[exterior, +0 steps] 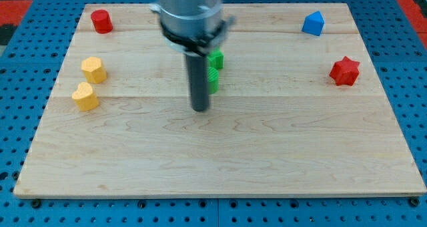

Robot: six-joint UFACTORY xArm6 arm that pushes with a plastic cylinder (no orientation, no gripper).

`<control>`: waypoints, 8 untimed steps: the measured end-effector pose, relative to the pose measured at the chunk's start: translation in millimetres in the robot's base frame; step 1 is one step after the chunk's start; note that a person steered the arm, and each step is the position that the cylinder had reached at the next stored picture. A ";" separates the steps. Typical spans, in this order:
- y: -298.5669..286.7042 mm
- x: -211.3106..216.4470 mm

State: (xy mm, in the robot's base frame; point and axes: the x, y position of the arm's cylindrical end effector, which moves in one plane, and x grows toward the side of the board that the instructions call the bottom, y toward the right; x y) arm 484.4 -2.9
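My dark rod comes down from the view's top centre, and my tip [200,109] rests on the wooden board [213,153] near its middle. Right beside the rod, on the view's right, two green blocks show partly from behind it: a lower green block [213,81] and an upper green block [215,59]. The lower green block is the nearest to the tip; whether the rod touches it I cannot tell. The shapes of both green blocks are partly hidden by the rod.
A red cylinder-like block [101,21] sits at the top left. Two yellow blocks lie at the left: an upper hexagonal one [94,70] and a lower one [85,97]. A blue house-shaped block [313,23] and a red star block [345,71] are at the right.
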 end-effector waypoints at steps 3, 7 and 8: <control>128.3 -20.0; 128.4 -24.1; 128.4 -25.6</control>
State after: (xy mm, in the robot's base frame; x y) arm 458.8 125.6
